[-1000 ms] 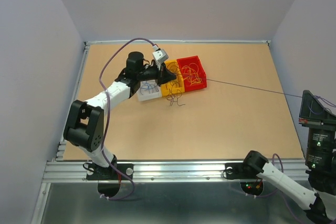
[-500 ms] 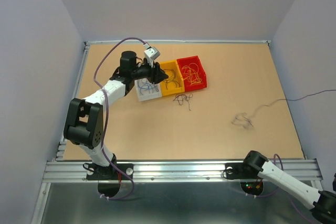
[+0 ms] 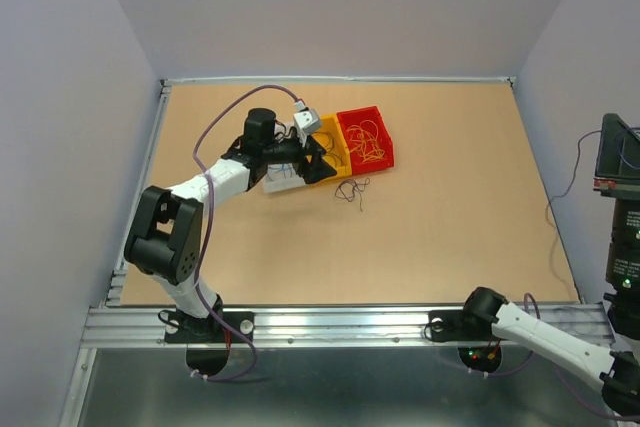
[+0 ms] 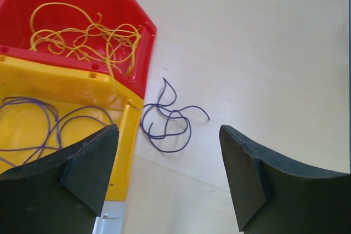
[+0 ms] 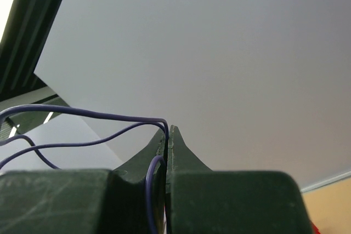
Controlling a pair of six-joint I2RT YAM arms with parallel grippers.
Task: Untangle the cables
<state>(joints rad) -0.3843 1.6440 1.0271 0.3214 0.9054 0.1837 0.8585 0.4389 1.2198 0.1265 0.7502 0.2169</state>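
Observation:
A loose dark purple cable (image 4: 167,127) lies curled on the table beside the bins, also seen as a small tangle (image 3: 350,190) in the top view. My left gripper (image 4: 169,131) hovers over it and the yellow bin's edge, open, nothing between its fingers (image 4: 249,173). Yellow-orange cables (image 4: 88,39) fill the red bin (image 3: 387,147). Purple cables (image 4: 49,124) lie in the yellow bin (image 3: 343,152). My right gripper (image 5: 168,130) is raised at the far right, shut on a purple cable (image 5: 82,114) that hangs down in a long loop (image 3: 552,217).
A white bin (image 3: 281,183) sits left of the yellow one, mostly under my left arm. The three bins stand in a row at the back middle of the tan table (image 3: 430,237). Grey walls enclose the sides.
My left gripper has opened and swung back right over the yellow bin's edge. The long purple cable, its loose end swinging over the table half a second ago, now hangs from my raised right gripper.

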